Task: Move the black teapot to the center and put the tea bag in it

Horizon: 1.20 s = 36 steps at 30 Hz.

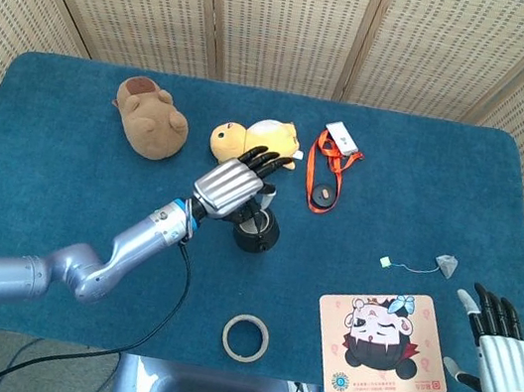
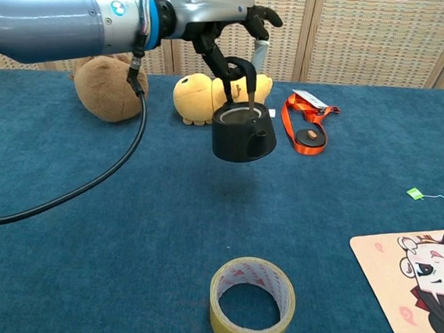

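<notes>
My left hand [image 1: 232,185] [image 2: 221,14] holds the black teapot [image 1: 256,230] [image 2: 243,134] by its arched handle, lifted above the blue table near the middle. The pot has no lid and hangs roughly level. The tea bag [image 1: 447,263] lies on the table at the right, its string running left to a small green tag [image 1: 386,262] [image 2: 414,194]. My right hand [image 1: 501,349] hovers open over the table's front right corner, well short of the tea bag; the chest view does not show it.
A brown plush [image 1: 151,118] [image 2: 106,86] and a yellow plush [image 1: 256,142] [image 2: 208,92] lie behind the teapot. An orange lanyard with a card [image 1: 327,172] [image 2: 307,127] is at back centre. A tape roll [image 1: 245,338] [image 2: 252,302] and a cartoon mat [image 1: 380,344] [image 2: 419,287] sit near the front.
</notes>
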### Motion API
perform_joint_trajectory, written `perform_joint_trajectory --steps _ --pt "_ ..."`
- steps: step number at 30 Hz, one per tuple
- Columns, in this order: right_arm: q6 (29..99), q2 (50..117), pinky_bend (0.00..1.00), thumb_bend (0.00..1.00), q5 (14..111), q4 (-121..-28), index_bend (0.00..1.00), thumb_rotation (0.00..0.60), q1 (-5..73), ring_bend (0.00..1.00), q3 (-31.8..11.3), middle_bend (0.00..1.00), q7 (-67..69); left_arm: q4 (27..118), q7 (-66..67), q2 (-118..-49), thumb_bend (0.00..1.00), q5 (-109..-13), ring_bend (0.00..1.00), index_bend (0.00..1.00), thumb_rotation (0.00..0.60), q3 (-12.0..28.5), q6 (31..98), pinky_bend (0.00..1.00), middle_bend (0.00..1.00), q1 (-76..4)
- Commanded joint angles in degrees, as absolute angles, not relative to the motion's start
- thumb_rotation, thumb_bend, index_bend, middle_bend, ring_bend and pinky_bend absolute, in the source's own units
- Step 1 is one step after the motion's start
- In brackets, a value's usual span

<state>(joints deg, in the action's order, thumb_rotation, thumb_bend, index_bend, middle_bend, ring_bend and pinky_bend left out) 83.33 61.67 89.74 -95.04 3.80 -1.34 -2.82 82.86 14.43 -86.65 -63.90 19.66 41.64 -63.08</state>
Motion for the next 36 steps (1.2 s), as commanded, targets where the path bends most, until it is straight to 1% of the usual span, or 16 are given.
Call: perform_joint_trajectory --steps 1,5,22,31,36 --pt "83.52 61.39 0.0 0.14 89.87 -95.12 0.02 0.6 3.77 0.0 -1.3 0.02 -2.8 81.12 16.06 -88.86 0.53 -61.83 0.0 0.6 0.6 19.79 40.99 0.0 0.04 -65.14" --pt "83.8 60.78 0.0 0.14 89.89 -95.37 0.02 0.6 3.6 0.0 -1.18 0.02 -2.92 79.07 17.56 -92.06 0.53 -59.27 0.0 0.6 0.6 19.76 40.73 0.0 0.04 -67.57" --pt "84.23 60.36 0.0 0.14 90.11 -95.54 0.02 0.6 3.28 0.0 -0.69 0.02 -2.59 69.89 22.71 -101.8 0.53 -54.38 0.0 0.6 0.6 18.36 40.97 0.0 0.04 -74.26" --pt "84.43 60.38 0.0 0.14 89.96 -95.28 0.02 0.6 3.09 0.0 -0.61 0.02 -2.06 69.0 23.76 -103.6 0.53 -53.95 0.0 0.6 0.6 17.58 41.12 0.0 0.04 -75.36" --pt "84.6 60.6 0.0 0.14 89.79 -94.92 0.02 0.6 2.93 0.0 -0.59 0.02 -1.65 68.5 25.26 -104.82 0.53 -54.31 0.0 0.6 0.6 16.5 41.63 0.0 0.04 -75.87"
